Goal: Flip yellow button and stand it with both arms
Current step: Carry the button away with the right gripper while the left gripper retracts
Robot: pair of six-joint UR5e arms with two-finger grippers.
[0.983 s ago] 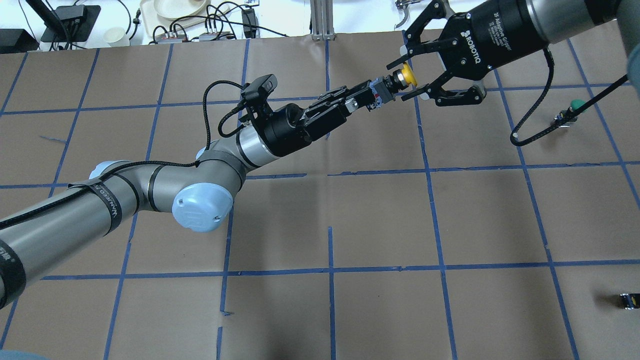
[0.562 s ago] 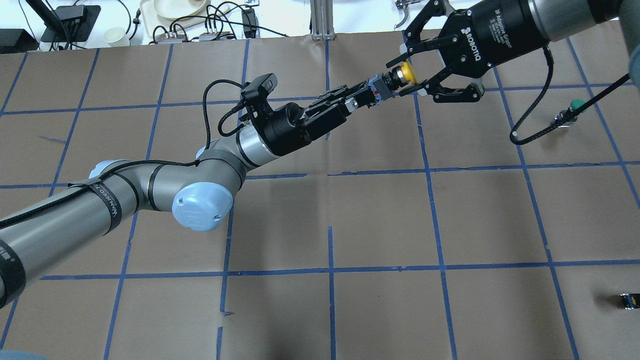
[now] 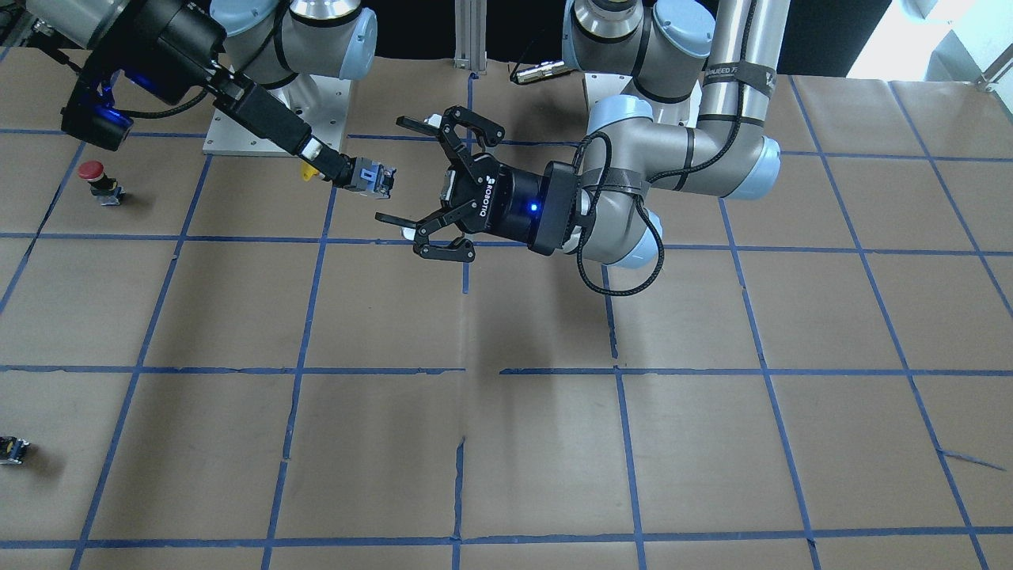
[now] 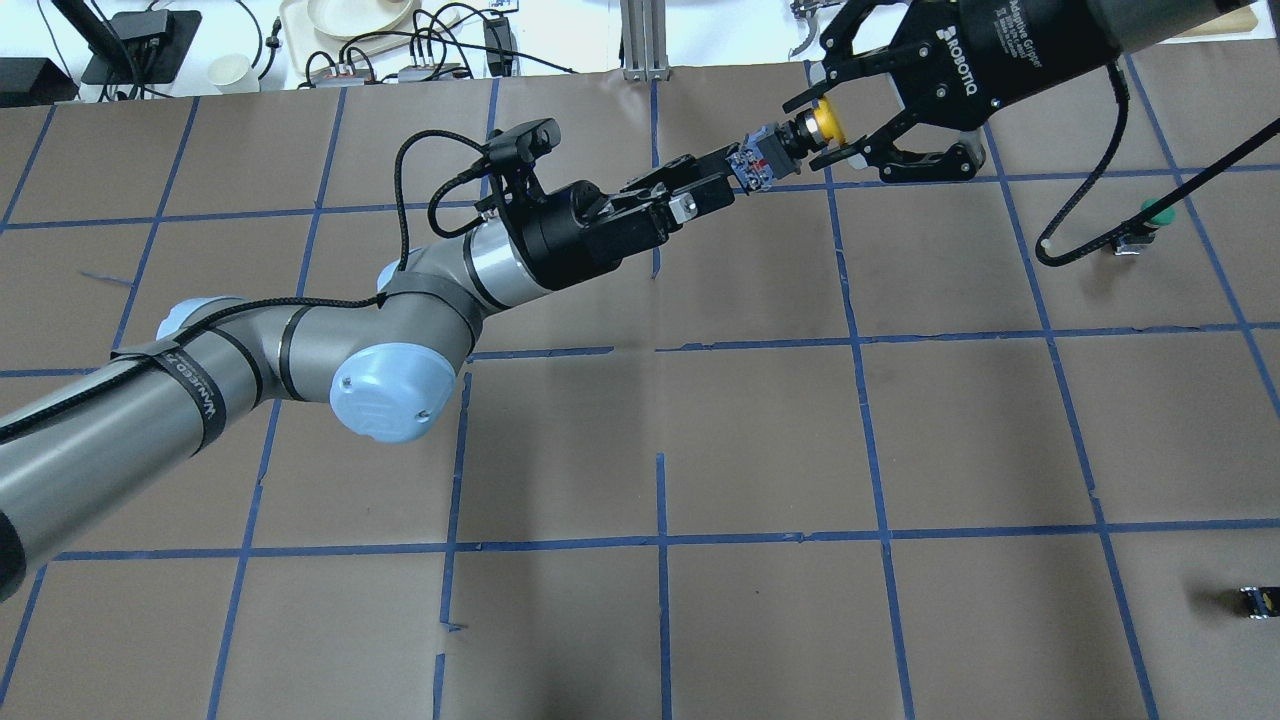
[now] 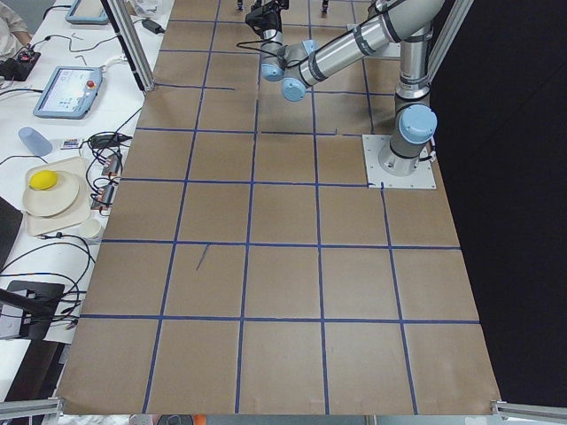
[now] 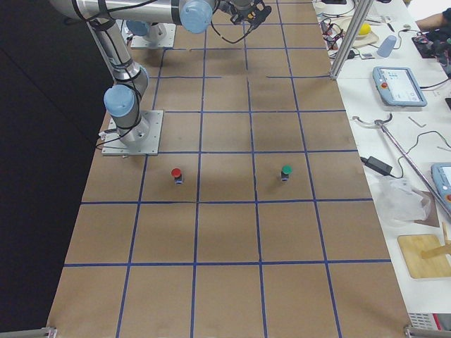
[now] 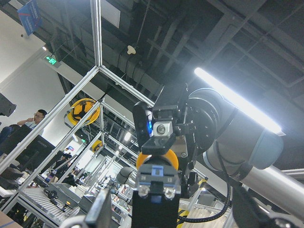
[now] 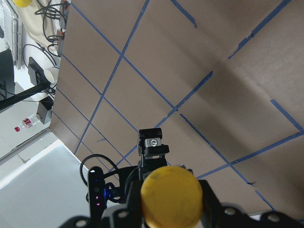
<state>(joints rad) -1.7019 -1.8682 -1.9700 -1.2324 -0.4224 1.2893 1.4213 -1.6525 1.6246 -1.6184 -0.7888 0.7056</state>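
The yellow button (image 4: pixel 822 120) is held in the air between both grippers, its yellow cap toward my right gripper and its grey-blue body (image 3: pixel 373 176) toward the left one. My right gripper (image 4: pixel 812 130) has its fingers against the cap, shut on it. The cap fills the bottom of the right wrist view (image 8: pixel 171 194). In the front-facing view my left gripper (image 3: pixel 392 169) stands wide open around the body, apart from it. In the overhead view it (image 4: pixel 735 170) is edge-on. The left wrist view shows the button's underside (image 7: pixel 156 183).
A red-capped button (image 3: pixel 93 178) and a green-capped one (image 4: pixel 1150 213) stand on the brown gridded table (image 4: pixel 760 440). A tiny black-and-yellow block (image 4: pixel 1255 600) lies near the right front. A cluttered side table (image 4: pixel 350 30) lies beyond the far edge.
In the overhead view the right gripper's fingers have narrowed onto the yellow cap. Both grippers and the button have shifted toward the far edge.
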